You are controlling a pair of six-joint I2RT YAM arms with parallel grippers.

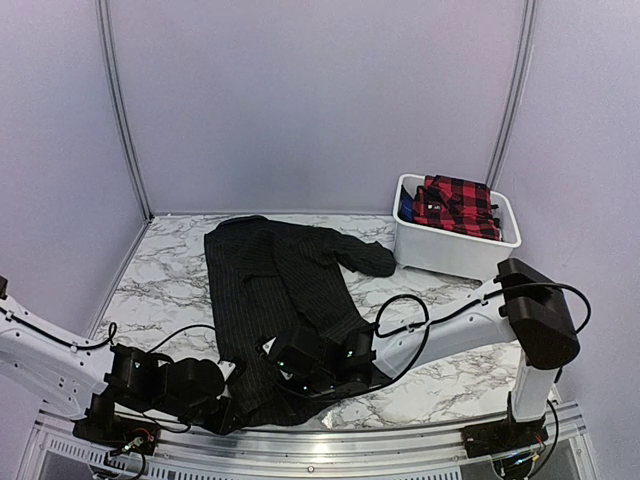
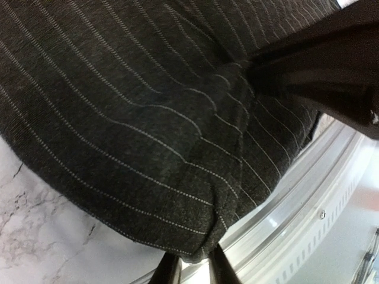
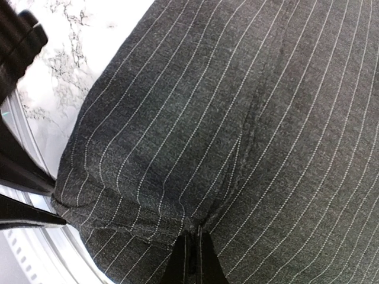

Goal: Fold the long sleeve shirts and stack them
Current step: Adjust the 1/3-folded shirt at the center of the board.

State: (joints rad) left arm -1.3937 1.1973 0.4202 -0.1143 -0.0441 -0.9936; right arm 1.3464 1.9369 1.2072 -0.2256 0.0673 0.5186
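Marble tabletop (image 1: 170, 285) carries the black pinstriped shirt (image 1: 275, 275), stretched from far centre to the near edge and, by my reckoning, not yet folded. My right gripper (image 3: 192, 260) is clamped on its hem. My left gripper (image 2: 190, 269) sits narrowly parted at the hem (gripping or not, I cannot tell). The plaid shirt (image 1: 455, 205) lies bunched in the white bin (image 1: 440, 255), far right. With the hem right at the near rail (image 2: 284, 236), folding room lies far and left.

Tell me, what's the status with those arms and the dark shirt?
Right gripper shut on pinstriped shirt, near hem. Left gripper at same hem, grip unclear. Shirt stretched along table, not folded up. Plaid shirt in bin, out of the way.
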